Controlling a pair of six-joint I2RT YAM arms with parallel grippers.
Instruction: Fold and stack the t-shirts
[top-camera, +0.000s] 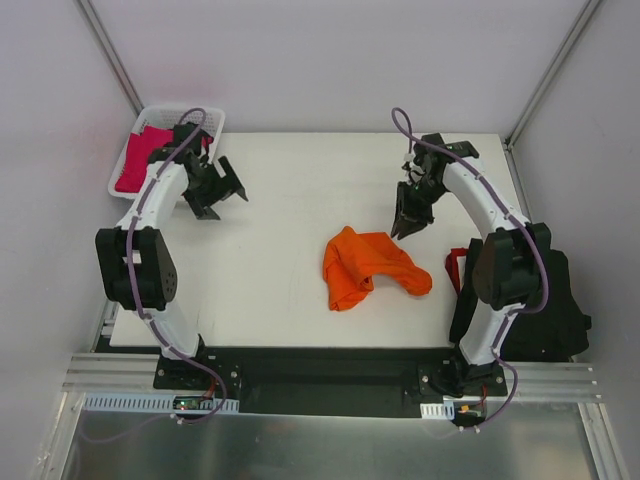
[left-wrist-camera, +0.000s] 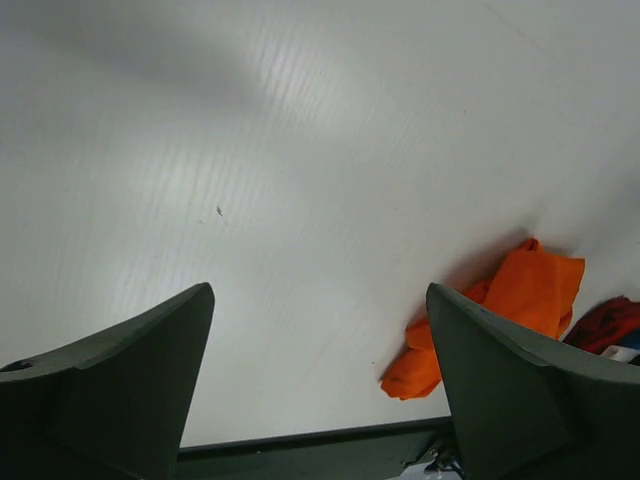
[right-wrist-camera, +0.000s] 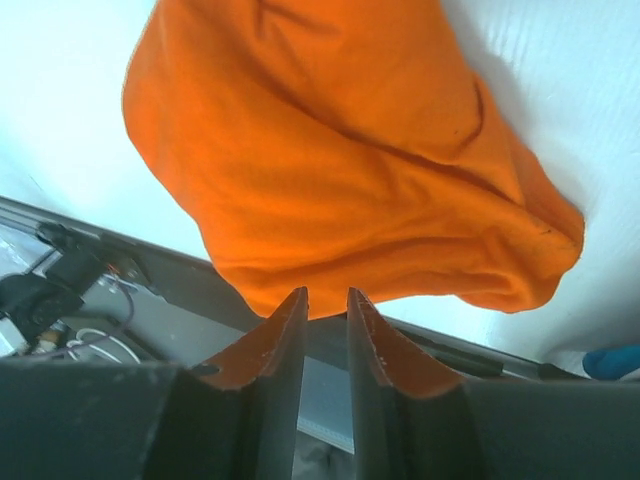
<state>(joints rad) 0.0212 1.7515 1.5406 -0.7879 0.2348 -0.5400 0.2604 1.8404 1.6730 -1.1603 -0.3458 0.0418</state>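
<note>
A bright orange t-shirt (top-camera: 370, 268) lies crumpled on the white table (top-camera: 290, 180), right of the middle; it fills the right wrist view (right-wrist-camera: 340, 150) and shows small at the lower right of the left wrist view (left-wrist-camera: 530, 290). My right gripper (top-camera: 405, 225) (right-wrist-camera: 326, 293) hovers just beyond the shirt's far edge, its jaws a narrow gap apart with nothing between them. My left gripper (top-camera: 218, 190) (left-wrist-camera: 318, 290) stands wide open over bare table at the far left, holding nothing. A magenta-pink t-shirt (top-camera: 140, 158) lies in the basket. Black t-shirts with red trim (top-camera: 560, 300) sit off the table's right edge.
The white lattice basket (top-camera: 215, 118) stands at the table's far left corner, just behind my left arm. Grey walls enclose the table on three sides. The black base rail (top-camera: 320, 375) runs along the near edge.
</note>
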